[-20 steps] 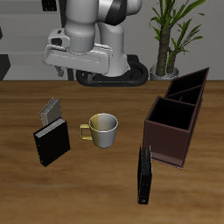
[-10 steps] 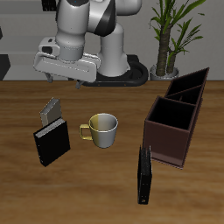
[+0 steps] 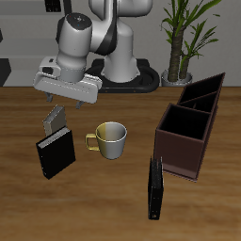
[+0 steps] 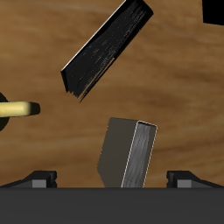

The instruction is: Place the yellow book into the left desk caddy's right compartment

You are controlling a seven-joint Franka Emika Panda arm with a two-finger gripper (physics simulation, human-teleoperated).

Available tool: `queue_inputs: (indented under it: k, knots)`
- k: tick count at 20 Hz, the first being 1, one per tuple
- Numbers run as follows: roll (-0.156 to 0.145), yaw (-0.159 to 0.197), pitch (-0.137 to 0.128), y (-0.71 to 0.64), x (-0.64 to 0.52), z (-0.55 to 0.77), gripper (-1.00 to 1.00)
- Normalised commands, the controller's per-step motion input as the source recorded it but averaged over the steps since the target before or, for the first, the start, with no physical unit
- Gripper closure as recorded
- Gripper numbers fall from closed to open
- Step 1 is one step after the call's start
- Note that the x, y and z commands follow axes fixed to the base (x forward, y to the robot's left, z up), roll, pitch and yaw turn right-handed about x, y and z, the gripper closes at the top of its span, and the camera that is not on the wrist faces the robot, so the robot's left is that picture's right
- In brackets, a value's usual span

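step in hand: approach, nothing grasped yet. at left of the exterior frame the black square book [image 3: 55, 152] stands upright; just behind it the yellow book [image 3: 56, 118] stands tilted on the surface [image 3: 113, 202], w/ the gripper [image 3: 64, 98] hovering right above, fingers spread wide, empty. mid-frame a mug [image 3: 110, 138]. right: left desk caddy [image 3: 187, 139], well apart. next, i judge: drop straight down, straddle the book's thin edges, close.
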Motion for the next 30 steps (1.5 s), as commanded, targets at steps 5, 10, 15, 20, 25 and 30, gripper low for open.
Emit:
queue_inputs:
  k: [5, 10, 15, 20, 25, 30]
  knots:
    - [-0.031, -0.012, 0.016, -0.21, -0.07, -0.29, -1.00]
    - [-0.034, -0.013, 0.027, -0.23, -0.08, -0.24, -1.00]
    - [-0.020, -0.012, 0.024, -0.09, -0.04, -0.21, -1.00]
    - [-0.003, -0.025, 0.052, -0.02, 0.07, -0.41, -1.00]
    - [-0.025, -0.039, 0.060, -0.15, 0.06, -0.42, -1.00]
    - [-0.007, -0.018, 0.036, -0.05, -0.01, -0.33, 1.00]
